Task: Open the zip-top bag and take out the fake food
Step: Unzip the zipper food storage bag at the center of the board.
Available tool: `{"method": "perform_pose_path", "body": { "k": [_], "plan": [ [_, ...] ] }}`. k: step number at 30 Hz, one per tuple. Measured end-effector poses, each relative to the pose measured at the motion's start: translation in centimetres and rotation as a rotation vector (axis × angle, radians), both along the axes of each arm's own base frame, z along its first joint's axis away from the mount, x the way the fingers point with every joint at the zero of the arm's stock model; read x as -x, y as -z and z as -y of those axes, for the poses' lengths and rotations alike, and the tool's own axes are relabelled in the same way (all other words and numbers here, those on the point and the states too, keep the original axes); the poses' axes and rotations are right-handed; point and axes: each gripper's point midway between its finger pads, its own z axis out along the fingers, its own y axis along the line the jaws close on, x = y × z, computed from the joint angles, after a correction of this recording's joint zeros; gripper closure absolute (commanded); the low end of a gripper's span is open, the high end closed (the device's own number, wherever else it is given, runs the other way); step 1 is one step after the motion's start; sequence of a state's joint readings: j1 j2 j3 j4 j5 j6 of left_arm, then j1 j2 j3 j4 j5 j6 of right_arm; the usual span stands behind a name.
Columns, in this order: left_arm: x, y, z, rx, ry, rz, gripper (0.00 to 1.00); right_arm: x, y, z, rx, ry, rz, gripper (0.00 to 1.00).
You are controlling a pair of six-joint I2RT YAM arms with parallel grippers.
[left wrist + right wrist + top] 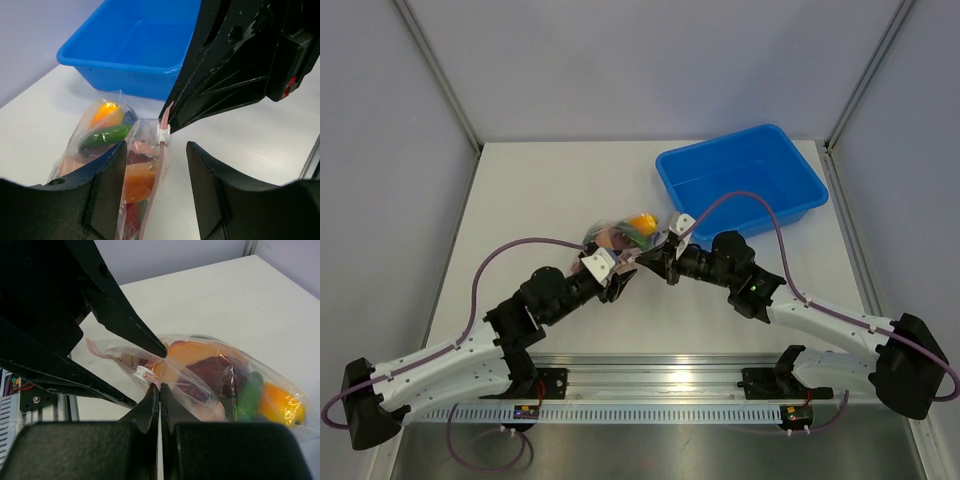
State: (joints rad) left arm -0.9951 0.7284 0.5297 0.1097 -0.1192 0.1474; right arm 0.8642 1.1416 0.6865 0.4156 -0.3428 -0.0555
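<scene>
The clear zip-top bag (620, 235) lies mid-table, and the fake food shows through it: a yellow-orange fruit (106, 113), a green cucumber (107, 135), an orange wedge (136, 181). Its pinkish zip strip (161, 150) carries a white slider (163, 134). My right gripper (160, 388) is shut on the bag's zip edge just beside the slider (142, 374); it also shows in the top view (655, 262). My left gripper (156, 150) is open, with its fingers on either side of the zip edge and the left finger against the bag; it shows in the top view (618, 280).
An empty blue rectangular bin (740, 180) stands at the back right of the white table (540, 190), just beyond the bag. Grey walls close in the back and both sides. The arms' rail runs along the near edge.
</scene>
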Motion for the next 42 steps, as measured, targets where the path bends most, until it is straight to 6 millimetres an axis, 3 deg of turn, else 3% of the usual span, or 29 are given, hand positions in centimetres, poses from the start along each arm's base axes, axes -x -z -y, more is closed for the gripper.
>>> {"method": "perform_pose_path", "body": {
  "k": [6, 19, 34, 42],
  "plan": [
    [0.2, -1.0, -0.1, 0.032, 0.011, 0.034, 0.53, 0.5, 0.0, 0.0, 0.005, -0.021, -0.001, 1.00],
    [0.7, -1.3, 0.1, 0.046, 0.043, 0.053, 0.55, 1.0, 0.6, 0.0, 0.025, -0.051, -0.020, 1.00],
    [1.1, -0.7, 0.8, 0.021, 0.086, 0.050, 0.90, 1.2, 0.6, -0.1, 0.022, -0.054, -0.034, 1.00],
    [1.0, -0.7, 0.9, 0.021, 0.088, 0.055, 0.95, 0.9, 0.0, 0.5, -0.008, -0.011, -0.050, 1.00]
  ]
}}
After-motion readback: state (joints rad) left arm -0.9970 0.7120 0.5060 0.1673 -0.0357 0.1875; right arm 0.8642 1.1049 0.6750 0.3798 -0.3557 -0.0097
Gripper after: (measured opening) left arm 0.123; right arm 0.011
